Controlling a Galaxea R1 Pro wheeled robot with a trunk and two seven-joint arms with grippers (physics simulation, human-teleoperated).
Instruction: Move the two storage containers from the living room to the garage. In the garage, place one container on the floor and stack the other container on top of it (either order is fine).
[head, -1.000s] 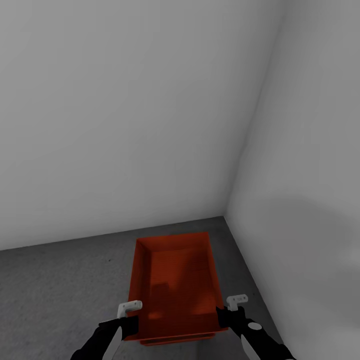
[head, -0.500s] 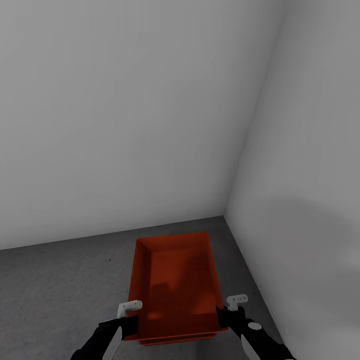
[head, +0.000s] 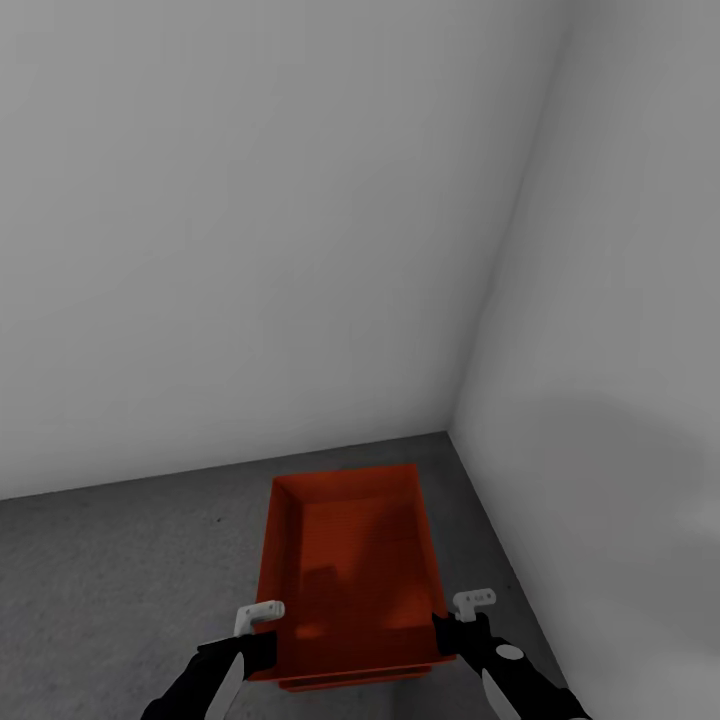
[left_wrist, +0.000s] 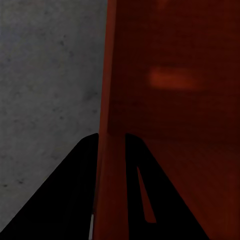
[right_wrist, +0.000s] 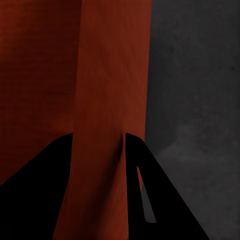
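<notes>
An orange-red storage container (head: 350, 570) sits low over the dark grey floor (head: 120, 580) in the garage corner, open side up and empty. A second orange-red edge (head: 350, 684) shows just under its near wall; whether that is the other container I cannot tell. My left gripper (head: 262, 640) is shut on the container's left wall (left_wrist: 112, 100), with one black finger on each side (left_wrist: 80, 175). My right gripper (head: 452, 628) is shut on the right wall (right_wrist: 112, 75) in the same way.
Plain white walls meet in a corner (head: 455, 425) just beyond the container; the right wall (head: 600, 450) stands close beside it. Speckled grey floor stretches to the left of the container.
</notes>
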